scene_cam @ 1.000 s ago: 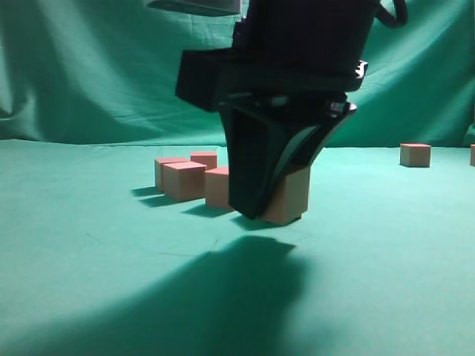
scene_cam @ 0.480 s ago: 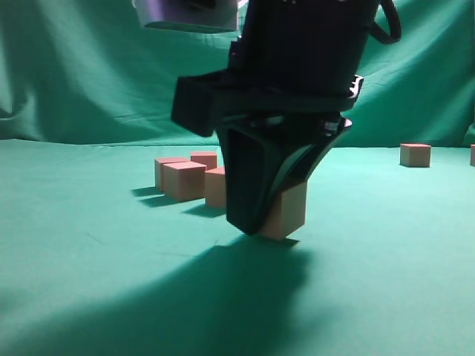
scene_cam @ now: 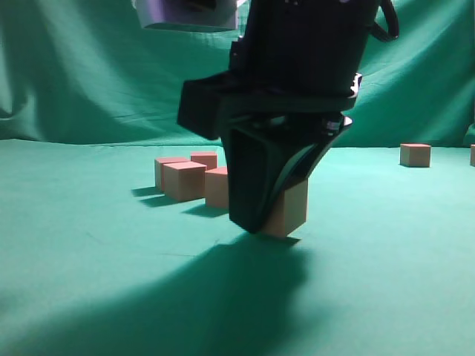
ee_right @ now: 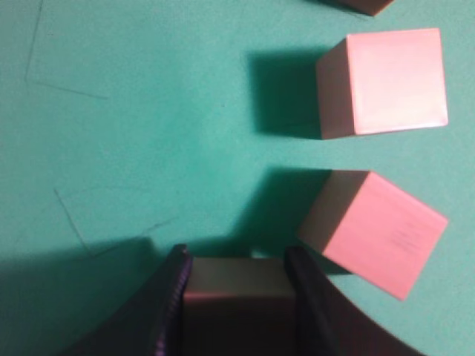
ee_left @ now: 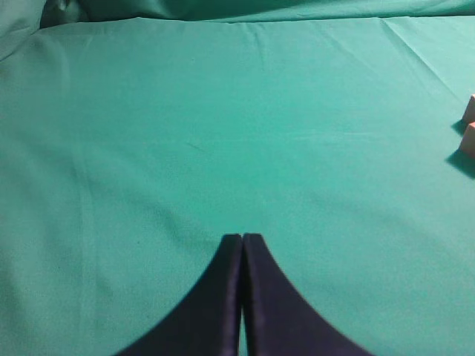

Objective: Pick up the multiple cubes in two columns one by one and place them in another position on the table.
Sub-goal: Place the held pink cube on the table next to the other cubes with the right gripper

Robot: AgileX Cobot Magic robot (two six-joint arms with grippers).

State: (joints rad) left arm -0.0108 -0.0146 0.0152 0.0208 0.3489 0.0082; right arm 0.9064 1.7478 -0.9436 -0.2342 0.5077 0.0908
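Observation:
My right gripper [scene_cam: 254, 222] is shut on a tan cube [scene_cam: 294, 208], which sits between its black fingers [ee_right: 237, 267] in the right wrist view [ee_right: 237, 285]. The cube is at or just above the green cloth, and I cannot tell whether it touches. Behind it to the left stand several pink-topped cubes [scene_cam: 184, 180] in a cluster. Two of them show in the right wrist view [ee_right: 386, 81], the nearer one [ee_right: 375, 230] turned askew close to my right finger. My left gripper [ee_left: 243, 239] is shut and empty over bare cloth.
A single cube [scene_cam: 415, 154] stands far back on the right, with another [scene_cam: 473, 154] cut off at the frame edge. Two cube corners [ee_left: 468, 126] show at the right edge of the left wrist view. A green cloth [scene_cam: 89, 245] covers the table and backdrop.
My right gripper, with the cube in it, has shifted a little lower in the exterior view, toward the camera and away from the cluster. The other cubes have not moved.

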